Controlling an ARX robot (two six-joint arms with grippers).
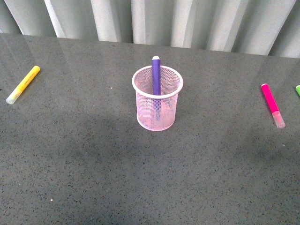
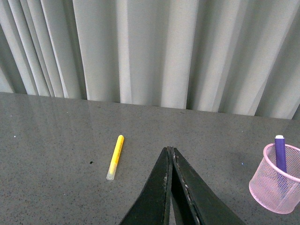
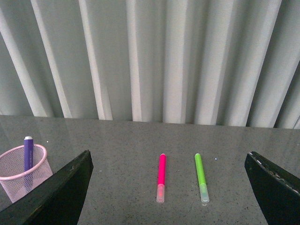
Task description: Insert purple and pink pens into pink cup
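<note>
Standing in the pink wire-mesh cup (image 1: 146,115), the dark purple marker (image 1: 156,75) is done; the magenta-pink marker (image 3: 161,176) lies untouched ahead of the right gripper (image 3: 168,157) with its jaws spread, while the left gripper (image 2: 170,150) has its jaws pressed together.

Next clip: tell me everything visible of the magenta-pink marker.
The long, slim magenta-pink marker has a bright, plastic-looking body and a clear translucent cap, fitted on. It lies flat on the speckled grey table at the robot's right, cap end nearer the robot, roughly parallel to the green marker but apart from it, and well away from the pale pink wire-mesh cup. Only the table touches it.
</note>
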